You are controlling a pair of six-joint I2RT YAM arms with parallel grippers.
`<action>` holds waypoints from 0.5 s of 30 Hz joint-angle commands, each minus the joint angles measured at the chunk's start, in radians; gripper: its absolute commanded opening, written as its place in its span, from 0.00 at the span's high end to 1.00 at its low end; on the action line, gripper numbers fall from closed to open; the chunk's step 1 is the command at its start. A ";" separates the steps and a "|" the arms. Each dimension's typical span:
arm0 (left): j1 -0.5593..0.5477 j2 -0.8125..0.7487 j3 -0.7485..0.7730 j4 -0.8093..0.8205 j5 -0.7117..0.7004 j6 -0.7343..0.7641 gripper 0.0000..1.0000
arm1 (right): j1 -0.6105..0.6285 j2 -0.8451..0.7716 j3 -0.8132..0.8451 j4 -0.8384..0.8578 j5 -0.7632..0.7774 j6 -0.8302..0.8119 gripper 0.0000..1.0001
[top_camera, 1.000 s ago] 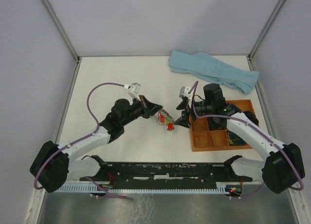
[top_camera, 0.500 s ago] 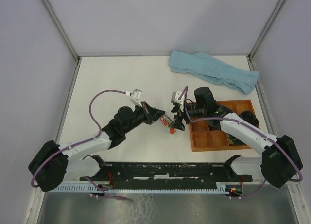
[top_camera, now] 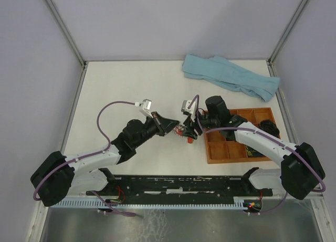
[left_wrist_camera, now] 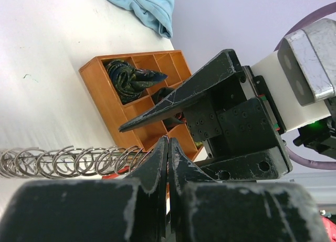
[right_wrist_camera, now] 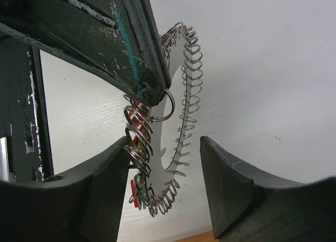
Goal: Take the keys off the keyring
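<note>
**Two grippers, one ring between them**

Both arms meet over the middle of the table (top_camera: 115, 90), just left of the orange tray (top_camera: 209, 159). We see the left gripper (top_camera: 175, 127) clenched on the keyring (top_camera: 181, 129), its fingers (left_wrist_camera: 155, 168) pressed together, pinching the ring's rim and holding it on edge (the row of small metal loops runs straight into the pinch). Whether the ring touches the tabletop we cannot tell. The right gripper (right_wrist_camera: 164, 145) is closing: its jaws are apart and straddle the ring, one pad close against the loops, the other clear of them. We make out the keys (right_wrist_camera: 137, 192), red and green heads, bunched at one end of the ring. A dark coiled bundle (left_wrist_camera: 125, 76) fills one tray compartment, and a blue cloth (top_camera: 231, 76) lies at the table's far right.
</note>
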 commanded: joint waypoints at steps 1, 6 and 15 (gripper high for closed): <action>-0.008 -0.030 -0.005 0.143 -0.031 -0.046 0.97 | 0.007 -0.002 0.028 0.033 0.016 0.021 0.38; -0.010 -0.034 -0.016 0.162 -0.026 -0.050 0.97 | 0.008 -0.003 0.038 0.023 0.006 0.030 0.48; -0.011 -0.051 -0.047 0.188 -0.029 -0.052 0.97 | 0.006 -0.013 0.048 0.011 -0.049 0.041 0.65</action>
